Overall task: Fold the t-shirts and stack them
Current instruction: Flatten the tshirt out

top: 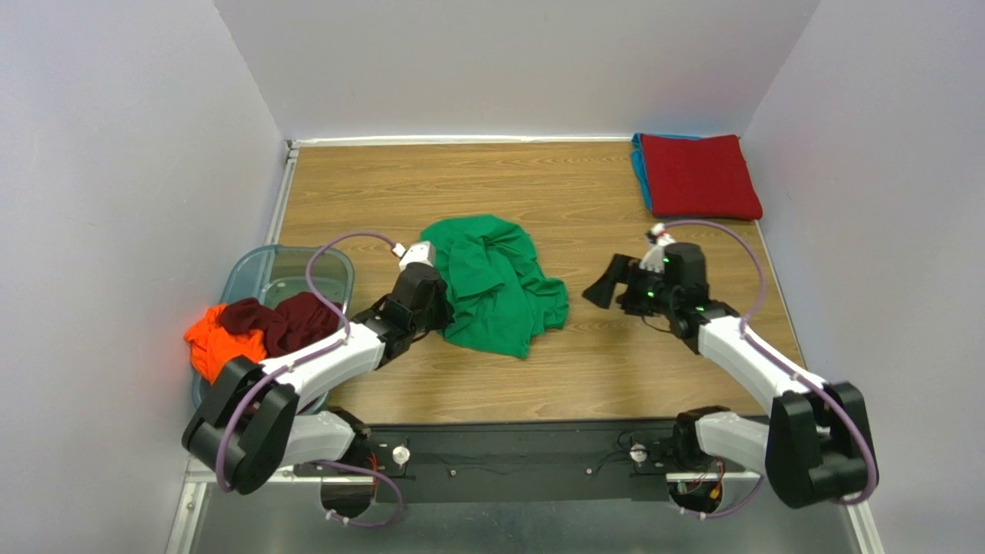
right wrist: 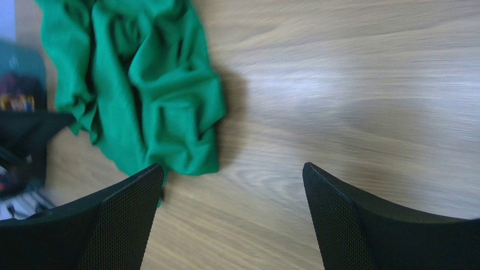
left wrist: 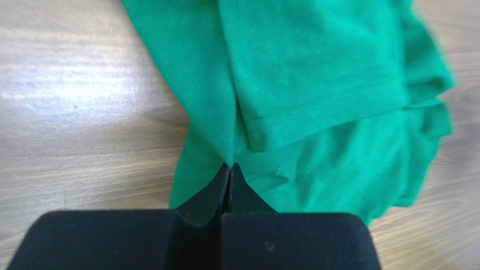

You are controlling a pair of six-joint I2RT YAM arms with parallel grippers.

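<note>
T-shirts stand, as we judge it, under halfway done: the green t-shirt (top: 497, 283) lies crumpled mid-tabletop, unfolded, with our left jaws pressed together on a fold at its edge. Our right jaws are spread wide and hold nothing, over bare wood just right of it. A red shirt (top: 700, 173) lies folded on a teal-blue shirt (top: 637, 162) in the far right corner; an orange shirt (top: 214, 341) and a maroon shirt (top: 283, 321) are heaped in the tub (top: 260, 271) at the left. The tabletop (top: 555, 185) is wood-grained, closed in by plain pale walls (top: 509, 58)
</note>
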